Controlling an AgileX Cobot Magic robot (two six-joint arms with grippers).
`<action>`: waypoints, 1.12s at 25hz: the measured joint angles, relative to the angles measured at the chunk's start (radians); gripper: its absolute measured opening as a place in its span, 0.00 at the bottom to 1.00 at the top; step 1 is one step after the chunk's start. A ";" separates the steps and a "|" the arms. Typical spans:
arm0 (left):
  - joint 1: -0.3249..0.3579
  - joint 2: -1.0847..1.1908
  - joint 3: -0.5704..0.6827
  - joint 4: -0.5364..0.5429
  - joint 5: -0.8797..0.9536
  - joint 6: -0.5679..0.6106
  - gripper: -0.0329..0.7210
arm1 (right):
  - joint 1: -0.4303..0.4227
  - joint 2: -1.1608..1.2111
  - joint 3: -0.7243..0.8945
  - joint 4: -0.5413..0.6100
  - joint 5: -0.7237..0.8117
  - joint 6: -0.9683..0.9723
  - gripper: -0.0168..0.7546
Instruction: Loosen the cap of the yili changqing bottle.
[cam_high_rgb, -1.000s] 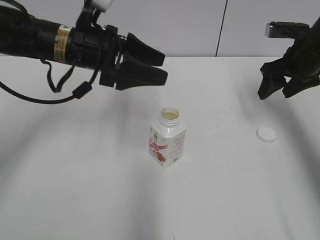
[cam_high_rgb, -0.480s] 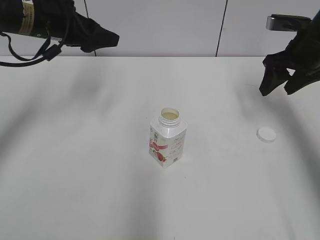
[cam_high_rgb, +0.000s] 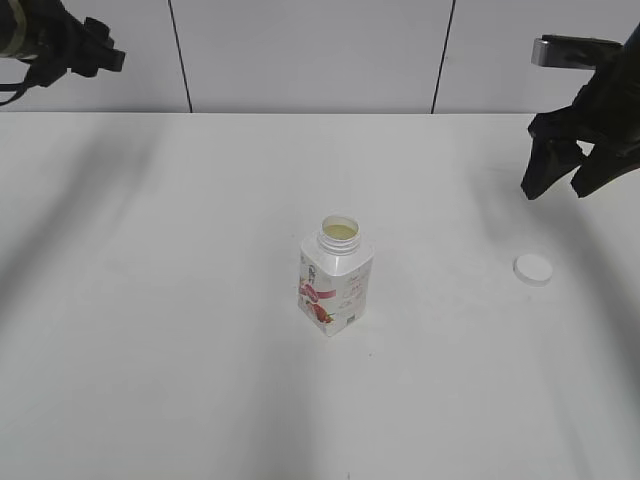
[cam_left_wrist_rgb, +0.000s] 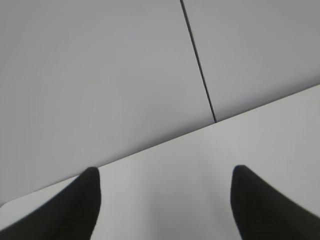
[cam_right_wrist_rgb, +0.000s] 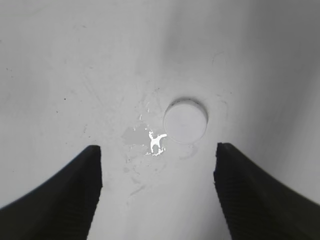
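The right gripper (cam_high_rgb: 563, 187) is hovering wide and empty above the cap (cam_high_rgb: 533, 268) (left gripper (cam_left_wrist_rgb: 165, 200) likewise gaping); the yili changqing bottle (cam_high_rgb: 335, 278) is standing uncapped.

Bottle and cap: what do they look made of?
Bottle: looks like opaque white plastic, semi-matte, molded squarish body with threaded neck, pink-red printed label. Cap: probably white plastic too, smooth flat disc with a soft sheen, lying on the table.

A round white cap (cam_right_wrist_rgb: 185, 121) lies flat on the pale table (cam_right_wrist_rgb: 75, 65). The right gripper (cam_right_wrist_rgb: 157, 187) hangs above it, its two dark fingers (cam_right_wrist_rgb: 60, 195) spread wide and empty. Beside the cap sits a scuffed patch (cam_right_wrist_rgb: 145, 137), possibly chipped or wet.
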 joint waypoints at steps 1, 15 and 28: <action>0.000 0.000 0.002 0.000 0.007 0.000 0.70 | 0.000 0.000 -0.001 0.000 0.002 0.000 0.74; 0.002 0.010 0.070 -0.018 0.102 0.196 0.70 | 0.000 0.000 -0.001 -0.009 0.020 -0.001 0.74; 0.010 0.039 0.070 -0.880 0.434 0.764 0.69 | 0.000 0.000 -0.001 -0.014 0.053 -0.002 0.74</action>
